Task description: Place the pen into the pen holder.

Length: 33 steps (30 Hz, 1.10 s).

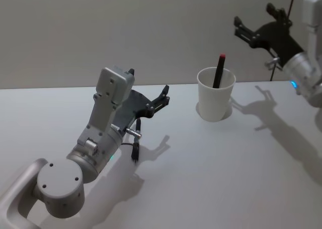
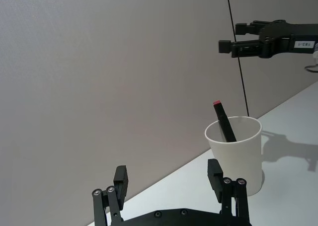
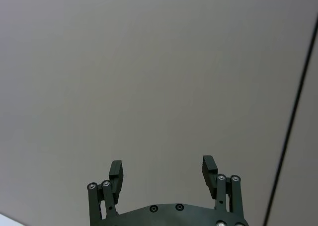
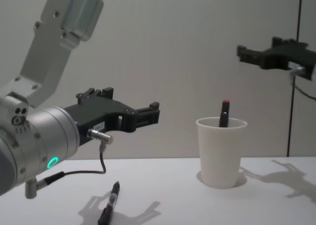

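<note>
Two pens are shown on the white table (image 1: 211,178). At the left, the left gripper (image 1: 162,98) is held above the table's left half, its fingers spread apart and clamped on nothing. Beneath it, a black pen (image 4: 109,209) is seen lying flat on the surface, nearer the front edge than the cup, untouched and well apart from the pen holder (image 1: 215,105). That white paper cup is stood upright right of centre, close to the far edge, and a second pen (image 1: 219,70), dark with a red tip, is already leaned inside it against the rim. At the far right, the right gripper (image 3: 162,164) is raised high above the table's far right corner, its fingers likewise parted and empty.

The lying pen is judged to be light, stiff and smooth-barrelled, and it may be set rolling by a glancing touch. It is best taken across the middle of the barrel, with the fingers closed squarely on either side. The cup is judged light and easily tipped, so the pen is best lowered end-first through the open mouth without the rim being knocked.
</note>
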Available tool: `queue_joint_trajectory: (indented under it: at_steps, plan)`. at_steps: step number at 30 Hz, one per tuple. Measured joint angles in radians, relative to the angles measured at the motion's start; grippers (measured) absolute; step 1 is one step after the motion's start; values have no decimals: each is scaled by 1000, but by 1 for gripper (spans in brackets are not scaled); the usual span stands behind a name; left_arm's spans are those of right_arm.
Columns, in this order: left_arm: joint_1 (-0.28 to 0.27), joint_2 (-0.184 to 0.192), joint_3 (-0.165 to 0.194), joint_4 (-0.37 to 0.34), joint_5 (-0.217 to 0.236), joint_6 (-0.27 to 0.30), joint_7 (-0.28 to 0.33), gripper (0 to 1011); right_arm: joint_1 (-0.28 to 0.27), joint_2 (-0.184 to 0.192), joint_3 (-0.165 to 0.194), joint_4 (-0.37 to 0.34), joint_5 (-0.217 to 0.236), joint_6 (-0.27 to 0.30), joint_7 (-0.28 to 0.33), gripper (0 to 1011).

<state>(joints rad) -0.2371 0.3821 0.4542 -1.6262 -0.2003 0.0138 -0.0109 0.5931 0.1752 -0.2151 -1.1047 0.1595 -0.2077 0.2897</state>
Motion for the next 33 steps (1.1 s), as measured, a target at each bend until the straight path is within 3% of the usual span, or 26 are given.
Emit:
queue_joint_trajectory:
  at_steps: [17,33]
  plan:
    - [0,0,0,0,0,0,0,1001,-127,95,85,-140,122,239,85,1002]
    - [0,0,-1,0,0,2,-1,1001,-233,149,118,-170,173,400,157,1002]
